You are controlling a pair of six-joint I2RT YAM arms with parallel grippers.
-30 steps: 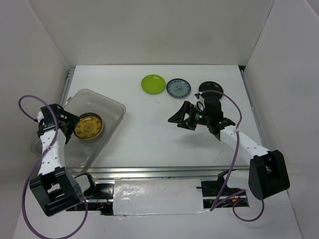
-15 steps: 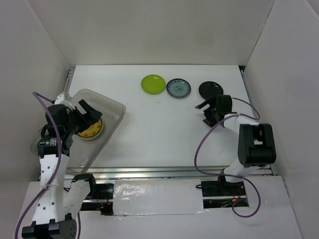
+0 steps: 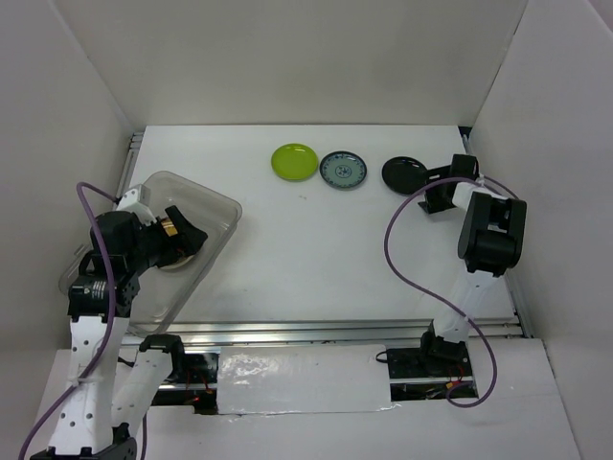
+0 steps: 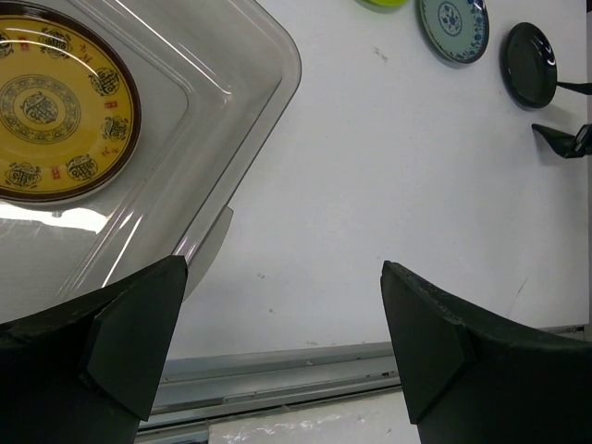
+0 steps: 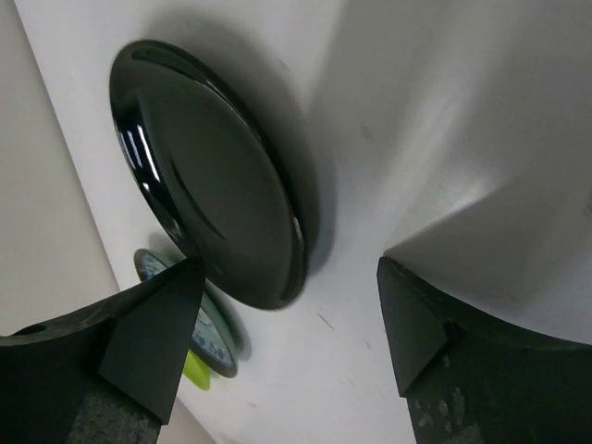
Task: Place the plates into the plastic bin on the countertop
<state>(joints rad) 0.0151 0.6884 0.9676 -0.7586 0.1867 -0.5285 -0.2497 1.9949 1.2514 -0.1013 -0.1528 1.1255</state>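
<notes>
The clear plastic bin (image 3: 213, 206) sits at the left of the white countertop (image 3: 306, 249). A gold plate with dark pattern (image 4: 57, 113) lies flat inside it. My left gripper (image 3: 187, 240) hovers over the bin's right side, open and empty. A lime green plate (image 3: 294, 161), a blue-white plate (image 3: 343, 170) and a glossy black plate (image 3: 405, 173) lie in a row at the back. My right gripper (image 3: 436, 192) is low, just right of the black plate (image 5: 208, 199). It is open, and the plate's near rim lies ahead of the fingertips, close to the left one.
White walls close in the countertop on three sides, and the right wall stands close behind my right gripper. A metal rail (image 4: 277, 379) runs along the near edge. The bin's rim (image 4: 240, 157) sits at an angle to the table edges.
My right arm swung from the table's middle to the far right beside the black plate. My left arm drew up and back over the bin, jaws open, with the gold plate lying in the bin.
</notes>
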